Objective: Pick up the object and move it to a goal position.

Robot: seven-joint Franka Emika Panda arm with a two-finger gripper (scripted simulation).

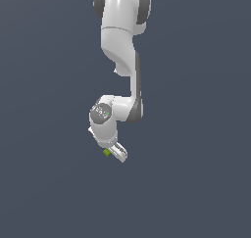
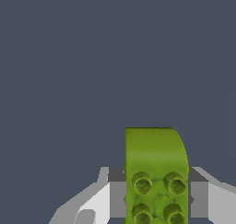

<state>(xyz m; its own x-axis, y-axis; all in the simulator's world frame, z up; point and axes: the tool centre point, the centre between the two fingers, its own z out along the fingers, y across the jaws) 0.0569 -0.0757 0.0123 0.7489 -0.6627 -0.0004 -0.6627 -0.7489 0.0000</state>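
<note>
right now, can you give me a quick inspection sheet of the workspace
surface: plain dark grey-blue ground, no marks seen
job's things: lime-green block with round studs on top, sitting between the fingers; in the exterior view it shows as a small green spot at the gripper tip
clutter: nothing seen
grippers: white gripper closed on the block, fingers against both of its sides
cables: nothing seen
surroundings: white arm reaching down from the top of the exterior view; no goal marker seen
</note>
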